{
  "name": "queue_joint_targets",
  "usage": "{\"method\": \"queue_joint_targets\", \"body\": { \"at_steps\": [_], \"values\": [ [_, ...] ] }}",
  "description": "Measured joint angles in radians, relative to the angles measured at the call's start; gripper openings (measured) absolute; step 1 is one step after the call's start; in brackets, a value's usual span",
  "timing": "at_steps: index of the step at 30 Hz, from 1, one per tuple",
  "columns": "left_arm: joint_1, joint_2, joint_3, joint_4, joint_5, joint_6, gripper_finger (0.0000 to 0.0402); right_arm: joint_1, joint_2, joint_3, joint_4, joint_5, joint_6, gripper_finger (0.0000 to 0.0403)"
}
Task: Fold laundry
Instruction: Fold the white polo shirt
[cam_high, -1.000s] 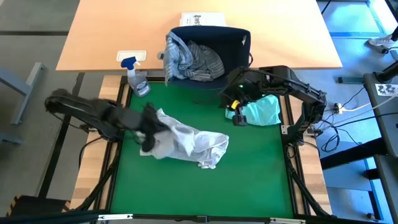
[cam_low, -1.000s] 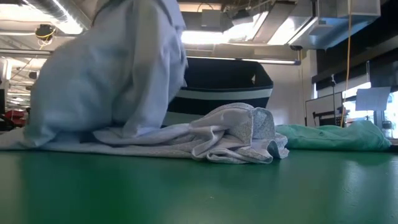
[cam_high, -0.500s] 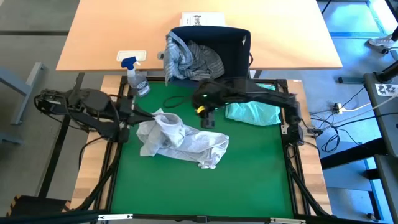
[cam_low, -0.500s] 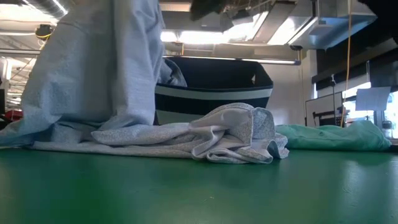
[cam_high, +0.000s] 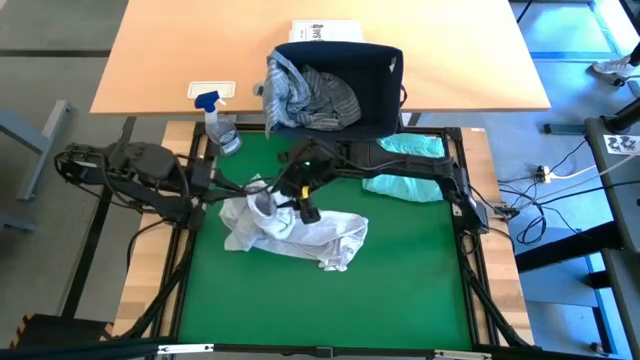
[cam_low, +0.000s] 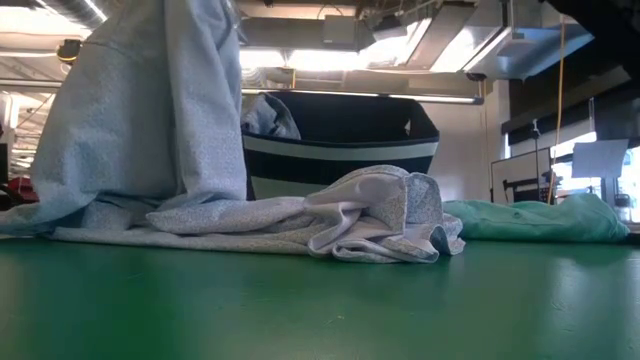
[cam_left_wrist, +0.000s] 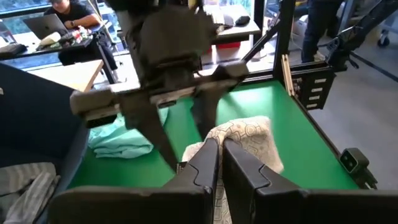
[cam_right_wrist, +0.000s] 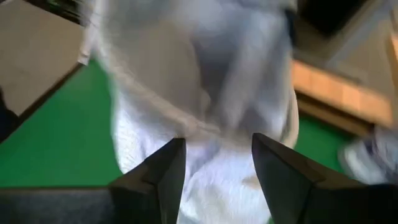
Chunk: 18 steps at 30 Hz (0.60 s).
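Your right claw (cam_high: 306, 208) has swung over from the mint-teal garment (cam_high: 408, 184), fingers now spread above the white t-shirt (cam_high: 300, 232) mid-bench; left claw (cam_high: 258, 197) stays clenched holding its edge aloft

A robotics lab or workshop. Exposed ceiling ducts (cam_low: 60, 50) hang overhead (strip lighting too). A person at a laptop (cam_left_wrist: 46, 23) sits beyond the green table (cam_high: 400, 290).

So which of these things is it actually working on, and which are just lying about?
Part of the job:
- white t-shirt, lifted at one end by the left tool
- mint garment
- striped shirt in the basket
- right tool, open over the t-shirt

Just lying about:
- spray bottle
- papers
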Motion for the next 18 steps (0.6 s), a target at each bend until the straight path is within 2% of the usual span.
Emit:
{"method": "queue_joint_targets", "body": {
  "at_steps": [3, 8, 11, 14, 15, 18],
  "values": [
    [0.0, 0.001, 0.0, 0.003, 0.0, 0.0, 0.0015, 0.02, 0.025, 0.004, -0.02, -0.027, -0.071, 0.0182],
    [0.0, 0.001, 0.0, 0.013, 0.0, 0.0, 0.0015, 0.02, 0.083, -0.002, -0.054, -0.062, -0.069, 0.0168],
    [0.0, 0.001, 0.0, 0.016, 0.0, 0.0, 0.0015, 0.017, 0.076, 0.002, -0.036, -0.08, -0.071, 0.0113],
    [0.0, 0.001, 0.0, 0.018, -0.003, 0.0, 0.0015, 0.019, 0.077, 0.002, -0.042, -0.073, -0.077, 0.0031],
    [0.0, 0.001, 0.0, 0.02, -0.004, 0.0, 0.0015, 0.019, 0.078, 0.001, -0.045, -0.059, -0.078, 0.0019],
    [0.0, 0.001, 0.0, 0.022, -0.004, -0.001, 0.0015, 0.029, 0.066, 0.0, -0.044, 0.008, -0.079, 0.0025]
  ]
}}
